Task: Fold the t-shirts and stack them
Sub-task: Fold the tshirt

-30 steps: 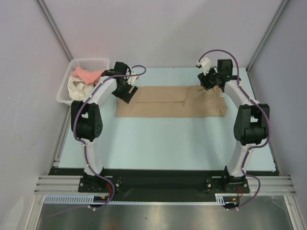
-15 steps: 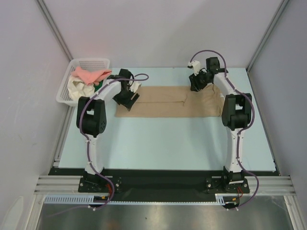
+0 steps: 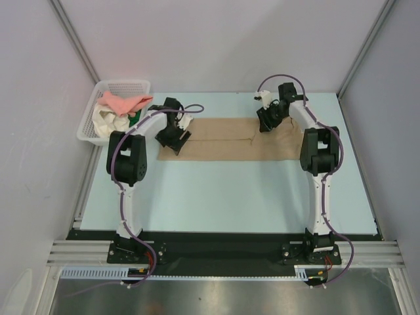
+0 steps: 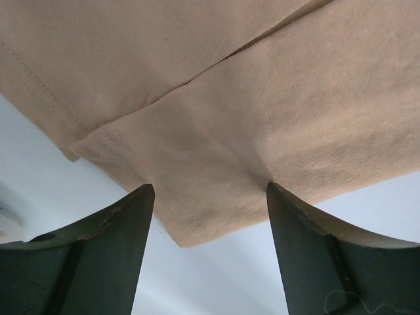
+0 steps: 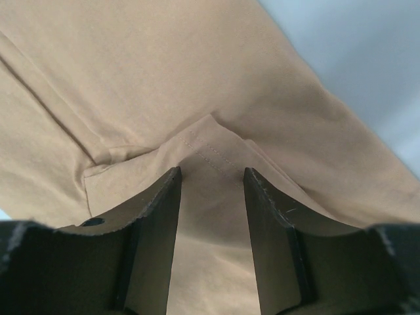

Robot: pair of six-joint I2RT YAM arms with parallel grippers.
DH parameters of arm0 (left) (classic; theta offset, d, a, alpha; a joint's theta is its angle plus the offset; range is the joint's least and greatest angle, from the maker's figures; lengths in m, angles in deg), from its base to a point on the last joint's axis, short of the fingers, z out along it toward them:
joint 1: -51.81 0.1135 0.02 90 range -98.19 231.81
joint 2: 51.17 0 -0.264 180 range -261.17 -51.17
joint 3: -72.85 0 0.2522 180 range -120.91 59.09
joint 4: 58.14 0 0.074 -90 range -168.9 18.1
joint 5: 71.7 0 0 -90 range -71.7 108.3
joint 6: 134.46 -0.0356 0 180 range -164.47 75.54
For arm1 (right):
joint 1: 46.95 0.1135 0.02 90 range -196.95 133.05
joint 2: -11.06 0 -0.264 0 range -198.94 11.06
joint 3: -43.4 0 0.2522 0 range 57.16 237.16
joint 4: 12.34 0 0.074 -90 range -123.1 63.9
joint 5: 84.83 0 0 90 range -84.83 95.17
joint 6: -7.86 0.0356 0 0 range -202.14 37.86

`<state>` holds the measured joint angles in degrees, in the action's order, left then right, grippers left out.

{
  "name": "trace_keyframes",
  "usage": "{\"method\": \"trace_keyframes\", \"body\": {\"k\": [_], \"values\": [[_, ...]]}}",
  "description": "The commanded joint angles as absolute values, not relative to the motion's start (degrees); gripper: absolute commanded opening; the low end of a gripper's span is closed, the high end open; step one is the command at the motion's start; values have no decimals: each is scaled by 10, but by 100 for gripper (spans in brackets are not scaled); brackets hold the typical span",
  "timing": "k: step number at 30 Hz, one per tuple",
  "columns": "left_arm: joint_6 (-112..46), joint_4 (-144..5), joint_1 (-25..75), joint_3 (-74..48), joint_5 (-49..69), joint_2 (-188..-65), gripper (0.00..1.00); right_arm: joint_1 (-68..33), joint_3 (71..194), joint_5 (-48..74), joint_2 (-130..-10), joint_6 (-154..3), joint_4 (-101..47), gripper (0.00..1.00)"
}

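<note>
Basket: a white plastic mesh basket (image 3: 88,125) sits at 10 o'clock on the pale blue tabletop (image 3: 230,197). It holds a crumpled salmon-pink shirt (image 3: 121,103) on top of a cream-white shirt (image 3: 108,120). A sliver of green cloth (image 3: 134,117) shows at its 3 o'clock rim. None of these is folded.

Work piece: the large tan soft-cloth t-shirt (image 3: 223,141) lies flat as a long band across the far half of the table, at 12 o'clock from the arm bases. Its sides are turned in to a centre line.

Left gripper (image 3: 176,139): at the band's 9 o'clock end. In the wrist view its fingers (image 4: 111,249) are spread wide and straddle the stitched hem corner (image 4: 190,230). Nothing is pinched.

Right gripper (image 3: 268,123): at the band's far edge, about 1 o'clock from its centre. Its fingers (image 5: 154,236) are parted, with a pointed fold of cloth (image 5: 209,147) just ahead of the gap. I see nothing clamped.

Handling (my judgement): the shirt is light and limp, with no stiffness. It will sag and drag wherever it is unsupported, and the layers may slide apart. Best hold is at the stitched hem corners, through all layers, with both ends lifted together. It is neither fragile nor slippery.
</note>
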<state>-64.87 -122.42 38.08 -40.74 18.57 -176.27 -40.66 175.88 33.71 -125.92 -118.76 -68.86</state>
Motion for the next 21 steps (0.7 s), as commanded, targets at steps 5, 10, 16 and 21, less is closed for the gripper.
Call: {"method": "trace_keyframes", "body": {"k": [5, 10, 16, 21], "values": [[-643, -1214, 392, -373, 181, -1750, 74, -405, 1810, 343, -1287, -1187, -692, 49], [-642, -1212, 392, -357, 199, -1746, 74, -402, 1826, 332, -1308, -1183, -682, 44], [-645, -1205, 392, -313, 214, -1717, 74, -399, 1851, 331, -1328, -1167, -668, 43], [-654, -1202, 392, -303, 228, -1704, 79, -398, 1870, 324, -1340, -1153, -654, 44]]}}
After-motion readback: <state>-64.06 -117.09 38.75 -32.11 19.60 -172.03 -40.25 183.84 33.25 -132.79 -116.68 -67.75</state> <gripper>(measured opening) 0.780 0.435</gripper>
